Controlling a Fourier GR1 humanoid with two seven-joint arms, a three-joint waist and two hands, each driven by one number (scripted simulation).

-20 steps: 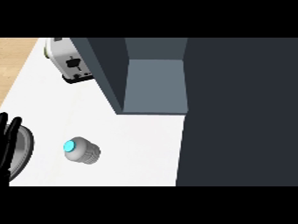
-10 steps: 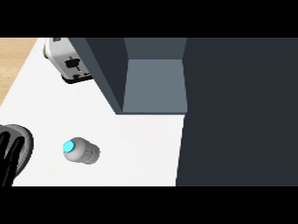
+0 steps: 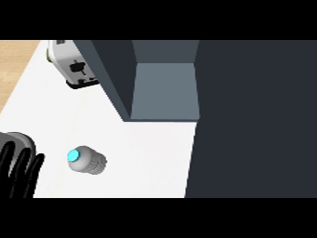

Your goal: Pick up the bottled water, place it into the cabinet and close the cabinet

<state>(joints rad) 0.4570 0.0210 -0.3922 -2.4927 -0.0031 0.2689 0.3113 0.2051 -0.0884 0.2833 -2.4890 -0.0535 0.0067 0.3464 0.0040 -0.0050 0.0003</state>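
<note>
The water bottle stands upright on the white counter, seen from above, with a bright cyan cap and a pale grey body. My left hand shows at the lower left edge, its black fingers straight and side by side, open and holding nothing. It sits just left of the bottle, with a small gap between them. The cabinet stands behind and to the right of the bottle. Its door is swung open and the grey floor inside is bare. My right hand does not show.
A white toaster stands at the back left, beside the cabinet's left side wall. A large dark surface fills the right side of the view. Light wooden floor shows past the counter's left edge.
My left hand has turned and shifted a little to the right and down, closer to the bottle. The bottle has not moved, but the cabinet door has swung slightly to the left.
</note>
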